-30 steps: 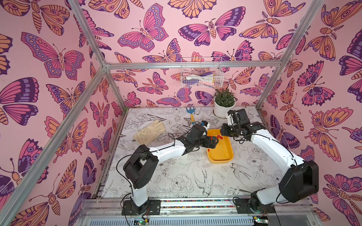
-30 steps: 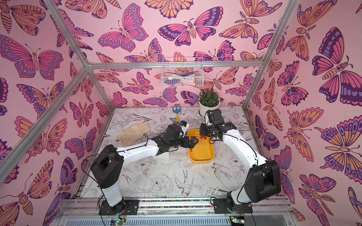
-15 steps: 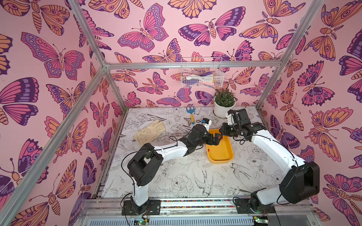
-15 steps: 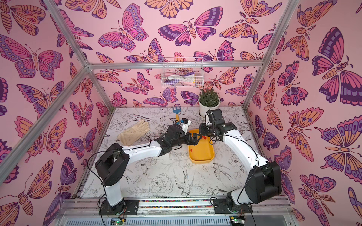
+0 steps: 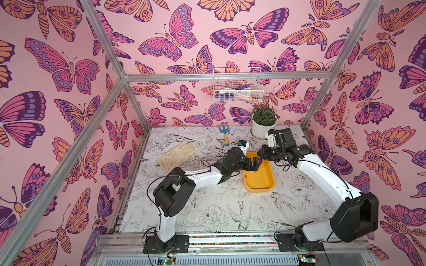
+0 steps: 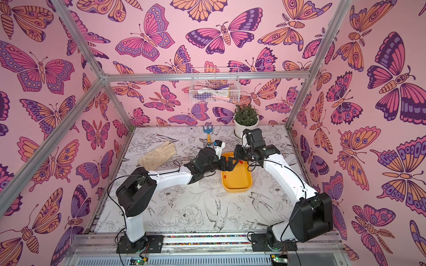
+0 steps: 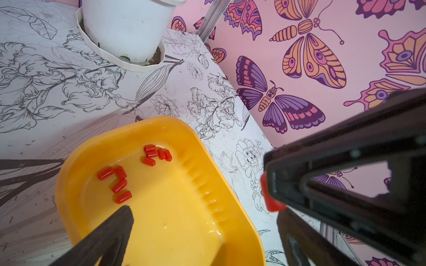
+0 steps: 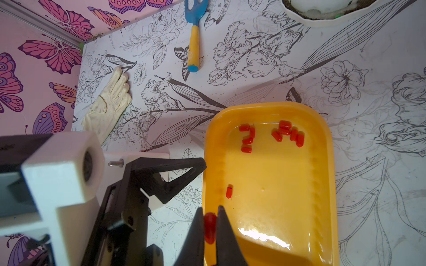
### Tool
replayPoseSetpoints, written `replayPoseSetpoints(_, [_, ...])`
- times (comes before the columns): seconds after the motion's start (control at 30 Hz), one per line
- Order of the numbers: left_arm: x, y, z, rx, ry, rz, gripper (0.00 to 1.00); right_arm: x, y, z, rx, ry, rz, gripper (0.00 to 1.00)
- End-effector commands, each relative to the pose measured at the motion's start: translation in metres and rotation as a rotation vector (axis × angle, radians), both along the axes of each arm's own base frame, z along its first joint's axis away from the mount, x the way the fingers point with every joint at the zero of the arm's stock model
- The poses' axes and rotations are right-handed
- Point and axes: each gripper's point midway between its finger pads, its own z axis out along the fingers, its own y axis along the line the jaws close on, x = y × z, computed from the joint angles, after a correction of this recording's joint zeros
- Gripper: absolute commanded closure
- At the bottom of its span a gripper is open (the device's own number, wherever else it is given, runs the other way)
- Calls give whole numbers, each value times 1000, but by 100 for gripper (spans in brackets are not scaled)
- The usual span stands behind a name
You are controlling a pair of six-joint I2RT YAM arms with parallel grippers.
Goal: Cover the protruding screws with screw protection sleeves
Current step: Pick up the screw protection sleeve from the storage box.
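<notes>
Yellow tray [image 5: 260, 189] sitting on surface [image 5: 207, 207], stray sleeve [image 8: 229, 192] lying loose in its near half. Right hand [image 8: 210, 210] hovering over tray, pinching one red sleeve [image 8: 210, 226]. Left hand [image 5: 254, 164] facing it, spread wide, gripping nothing. White box [image 8: 138, 157] sitting just left of tray, one bare screw [image 8: 116, 163] sticking out. Other sleeves [image 8: 284, 132] clustering at tray's far end.

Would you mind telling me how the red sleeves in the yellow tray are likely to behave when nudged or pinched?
Short round tubes, the sleeves would probably roll on the glossy tray. The held sleeve, gripped by the right pincer, looks tiny and rubbery: likely light and easily dropped.
</notes>
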Motion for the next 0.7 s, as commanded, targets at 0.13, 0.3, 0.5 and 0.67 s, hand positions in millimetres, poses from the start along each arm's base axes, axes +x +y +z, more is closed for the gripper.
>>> replayPoseSetpoints(0.13, [8,-3,9,-17,-32,12,0,-5,1,3,27,1,7,87])
replayPoseSetpoints(0.3, [9,-4,10,-20,-33,6,0,-6,0,2,23,4,5,87])
replayPoseSetpoints(0.5, [12,-2,11,-21,-36,15,0,-6,0,4,28,1,8,86])
replayPoseSetpoints(0.67, [17,0,11,-23,-35,23,0,-7,1,5,33,1,14,86])
